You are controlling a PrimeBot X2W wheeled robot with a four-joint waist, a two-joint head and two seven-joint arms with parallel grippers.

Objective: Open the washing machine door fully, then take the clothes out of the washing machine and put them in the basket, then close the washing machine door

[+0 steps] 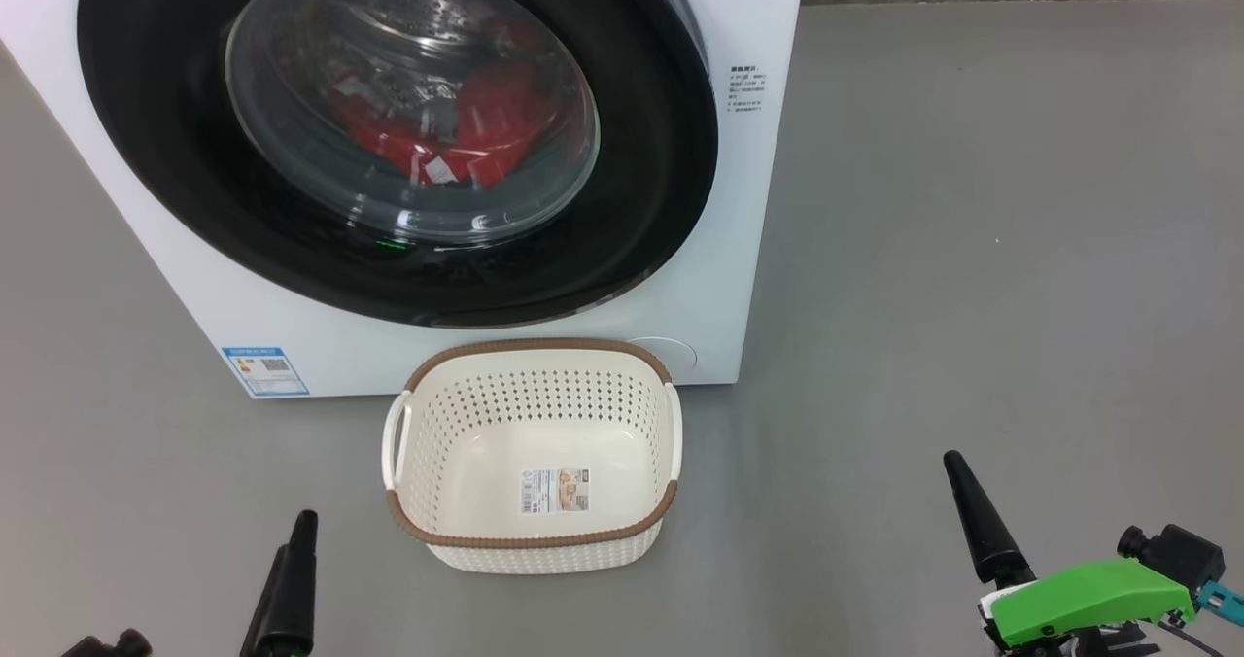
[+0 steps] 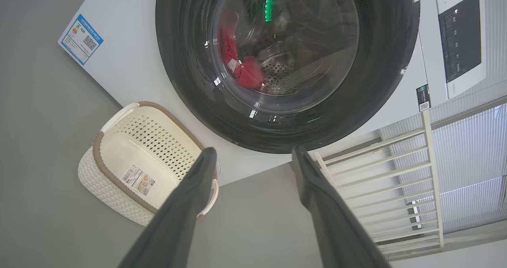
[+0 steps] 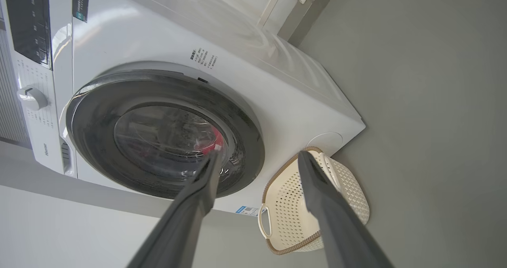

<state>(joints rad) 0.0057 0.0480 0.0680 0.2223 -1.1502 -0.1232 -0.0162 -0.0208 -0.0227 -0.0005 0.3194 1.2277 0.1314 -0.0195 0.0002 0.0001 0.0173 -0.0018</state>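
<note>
Left pincer (image 2: 253, 154): two long fingers (image 2: 180, 216), matte dark grey, flat-sided, tapering to blunt tips. Right pincer (image 3: 257, 156): same dark tapered pair. From above, fingers read as black cones. Right wrist: bright green plastic cover (image 1: 1088, 601) over white base (image 1: 1001, 601), black cylindrical plug (image 1: 1166, 548), teal fitting (image 1: 1223, 597) at edge

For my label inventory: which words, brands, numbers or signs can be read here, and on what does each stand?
None can be quoted; all are too small or blurred.
Blue sticker, washing machine front: QR code, unreadable print.
Black print, washing machine front: unreadable.
Paper label, basket bottom: barcode, unreadable.
Control panel: markings blurred.
</note>
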